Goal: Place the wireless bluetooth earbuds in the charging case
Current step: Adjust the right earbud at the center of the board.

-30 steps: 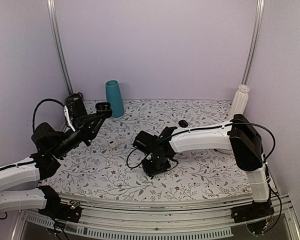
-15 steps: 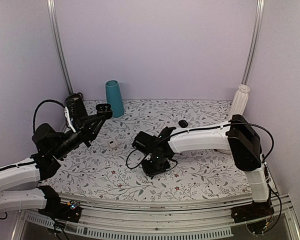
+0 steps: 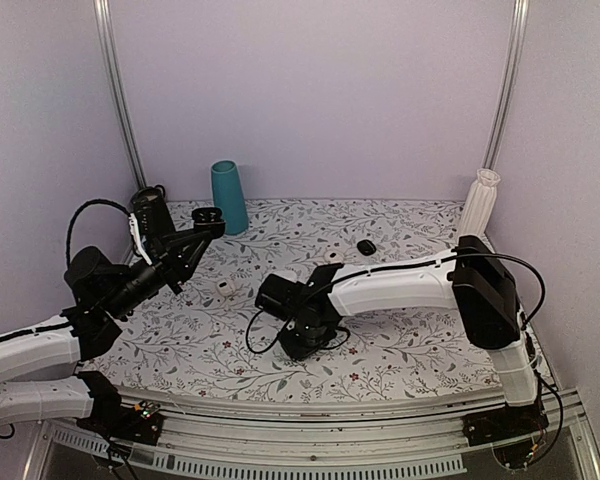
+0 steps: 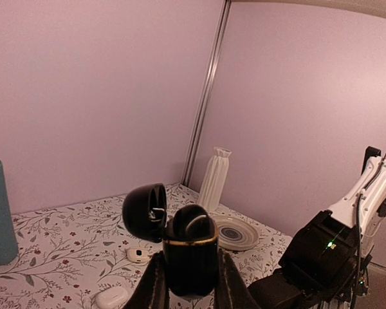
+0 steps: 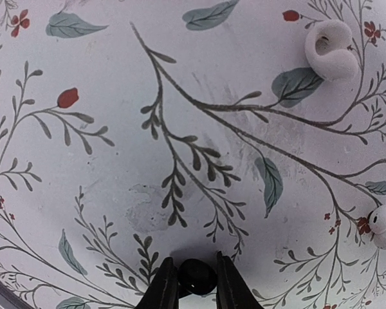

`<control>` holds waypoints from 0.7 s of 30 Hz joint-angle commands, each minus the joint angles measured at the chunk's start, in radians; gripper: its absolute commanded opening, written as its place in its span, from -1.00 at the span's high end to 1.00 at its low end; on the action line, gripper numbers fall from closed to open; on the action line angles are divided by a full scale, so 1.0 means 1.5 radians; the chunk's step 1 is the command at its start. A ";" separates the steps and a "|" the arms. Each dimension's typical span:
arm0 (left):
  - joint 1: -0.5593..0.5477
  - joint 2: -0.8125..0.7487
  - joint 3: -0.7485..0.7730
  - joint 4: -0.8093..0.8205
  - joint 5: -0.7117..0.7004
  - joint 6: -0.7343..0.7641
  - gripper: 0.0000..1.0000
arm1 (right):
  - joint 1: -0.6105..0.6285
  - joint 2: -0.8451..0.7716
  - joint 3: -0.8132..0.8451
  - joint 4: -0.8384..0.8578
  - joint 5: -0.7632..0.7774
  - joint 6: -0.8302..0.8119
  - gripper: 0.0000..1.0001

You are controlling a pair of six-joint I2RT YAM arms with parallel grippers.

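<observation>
Left tool was clamped on the one open case; right tool pinched one earbud, two white bits nearby.

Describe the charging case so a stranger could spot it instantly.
Find the tall teal cup, back left. Beside it, the left end effector holds the charging case in the air. Unlike the white earbuds lying on the cloth, it is black, gold-rimmed, lid open.

Right arm stretching low across mid table, barring the way, left gripper hanging raised beside the teal cup, white vase standing back right, open room running between cup and vase
</observation>
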 commanded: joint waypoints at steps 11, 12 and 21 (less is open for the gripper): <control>-0.003 0.001 0.005 0.003 -0.006 -0.004 1.00 | 0.007 -0.062 -0.121 0.071 0.033 -0.150 0.41; -0.003 0.001 0.006 0.002 -0.006 -0.003 1.00 | 0.005 -0.065 -0.121 0.069 0.028 -0.146 0.37; -0.003 0.006 0.007 0.008 -0.003 -0.004 1.00 | -0.015 -0.054 -0.067 0.002 -0.035 0.015 0.18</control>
